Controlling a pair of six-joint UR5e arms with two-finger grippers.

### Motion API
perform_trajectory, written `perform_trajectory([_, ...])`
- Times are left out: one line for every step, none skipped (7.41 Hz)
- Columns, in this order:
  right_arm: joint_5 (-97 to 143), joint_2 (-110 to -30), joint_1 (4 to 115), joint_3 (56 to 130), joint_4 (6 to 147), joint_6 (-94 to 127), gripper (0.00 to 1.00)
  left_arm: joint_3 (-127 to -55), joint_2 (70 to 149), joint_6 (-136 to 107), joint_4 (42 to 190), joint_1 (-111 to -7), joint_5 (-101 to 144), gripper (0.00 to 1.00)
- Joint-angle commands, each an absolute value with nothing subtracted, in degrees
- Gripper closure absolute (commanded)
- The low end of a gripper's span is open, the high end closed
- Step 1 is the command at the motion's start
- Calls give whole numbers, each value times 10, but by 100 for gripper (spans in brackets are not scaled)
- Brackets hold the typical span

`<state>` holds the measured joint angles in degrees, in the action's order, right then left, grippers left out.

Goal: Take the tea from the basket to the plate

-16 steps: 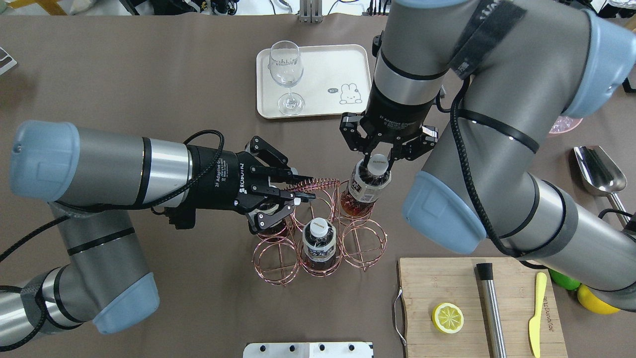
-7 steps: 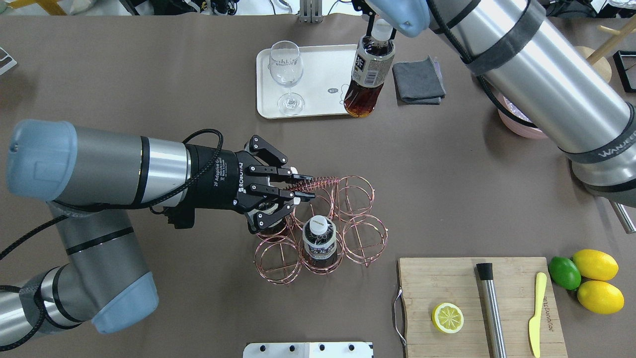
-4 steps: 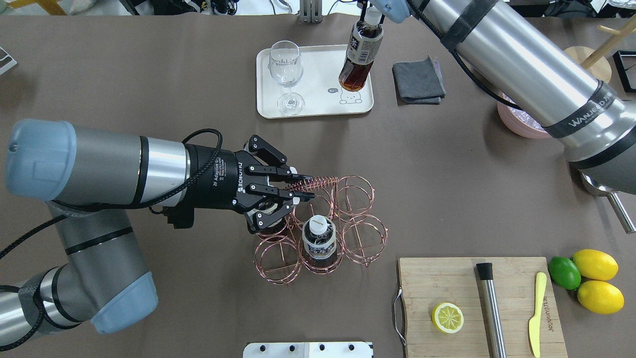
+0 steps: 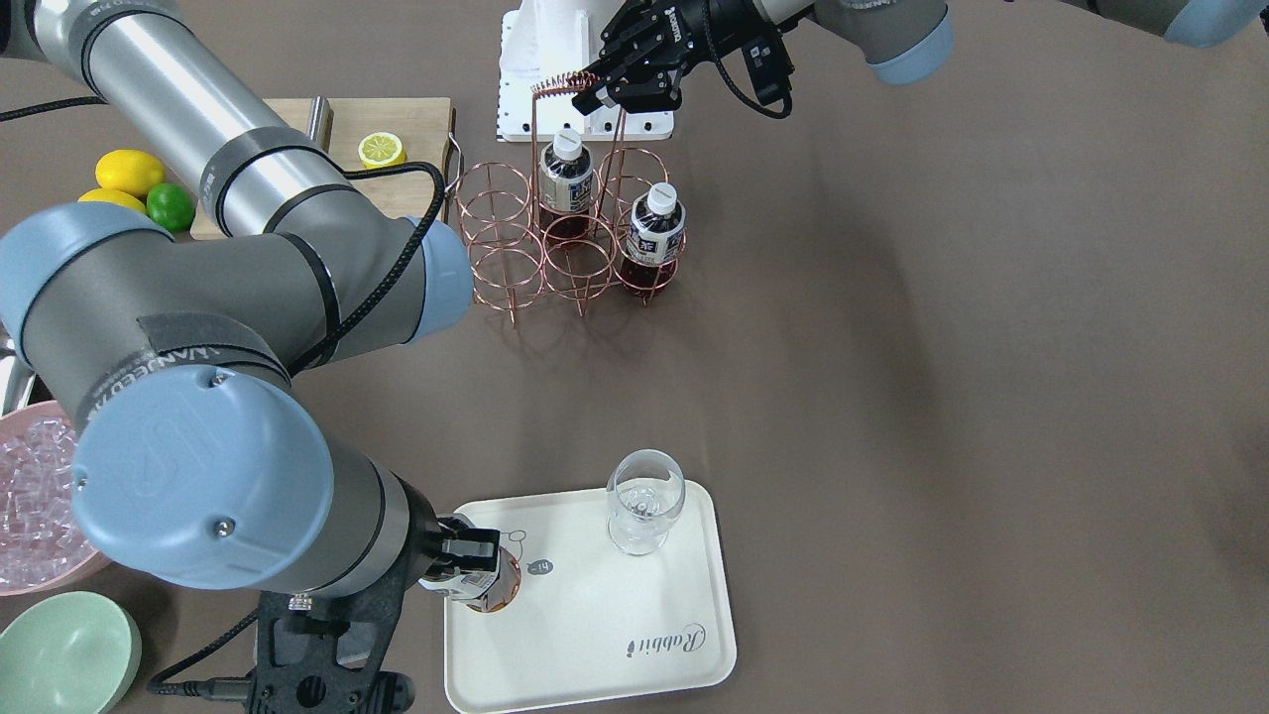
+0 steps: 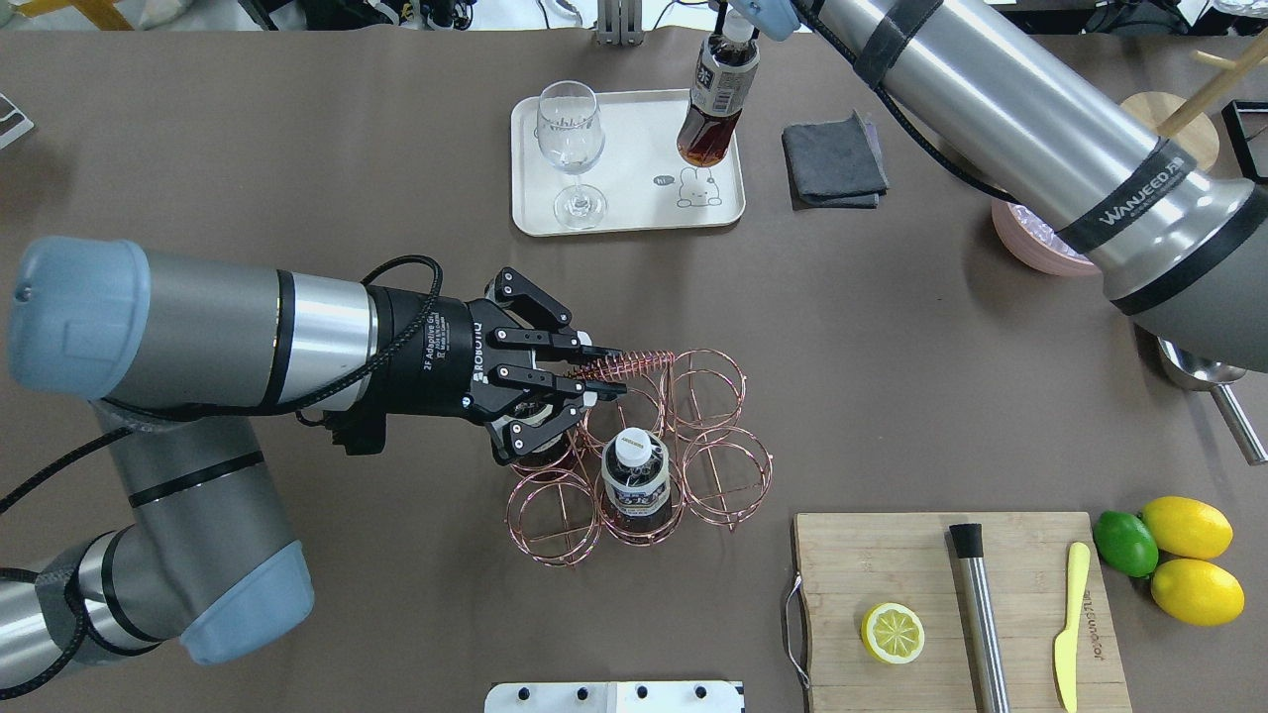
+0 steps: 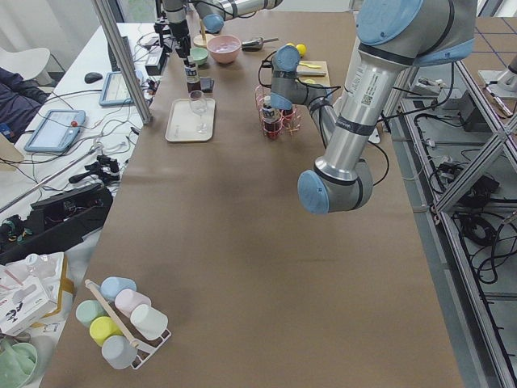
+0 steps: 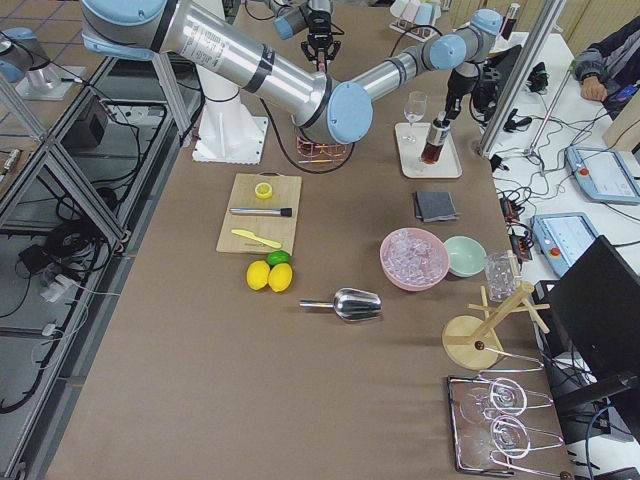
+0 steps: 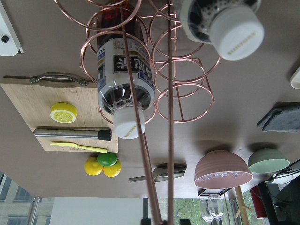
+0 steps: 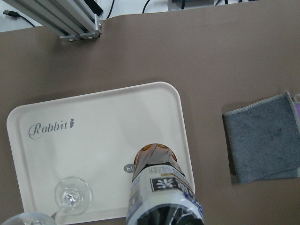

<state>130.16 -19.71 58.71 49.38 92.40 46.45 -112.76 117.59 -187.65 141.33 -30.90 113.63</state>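
My right gripper [image 4: 464, 567] is shut on the neck of a tea [image 5: 715, 99] bottle and holds it upright over the plate [image 5: 634, 198], near the rabbit drawing. Whether its base touches the plate I cannot tell. The right wrist view shows that tea [image 9: 159, 187] above the plate [image 9: 93, 140]. The copper basket [image 5: 708, 446] stands mid-table with two more bottles, one [image 5: 636, 475] in the near middle ring and one [image 4: 654, 223] under my left hand. My left gripper [image 5: 604, 376] is shut on the basket's coiled handle.
A wine glass [image 5: 570, 149] stands on the plate's left half. A grey cloth [image 5: 834, 158] lies right of the plate, with a pink bowl of ice [image 4: 35, 506] and a green bowl [image 4: 64, 654] beyond. A cutting board [image 5: 892, 564] holds a lemon half, muddler and knife.
My right arm lifted the tea out of the basket's far-right ring, carried it away to the plate and brought it down over the rabbit drawing. My left gripper stayed on the handle.
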Motion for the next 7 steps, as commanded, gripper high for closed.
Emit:
perform_trajectory([1280,-189,562,477,905,482,100,-1129,1176,-1876,1413,-323,1160,100])
perform_trajectory([1278,-188,559,473,904,485,100,-1129,1176,-1876,1413,-332,1167,100])
perform_trajectory([1269,-188,556,462,887,486,100,-1129,1177,-1876,1412,-338,1173,100])
perform_trajectory([1267,-182,554,453,882,486,100,-1129,1179,-1877,1412,-351,1186,100])
perform_trajectory([1266,-178,553,448,882,487,100,-1129,1182,-1877,1409,-370,1207,100])
perform_trajectory([1258,-178,551,447,870,487,100,-1129,1183,-1877,1408,-387,1222,100])
perform_trajectory([1257,-178,548,445,870,488,100,-1129,1184,-1876,1408,-402,1236,100])
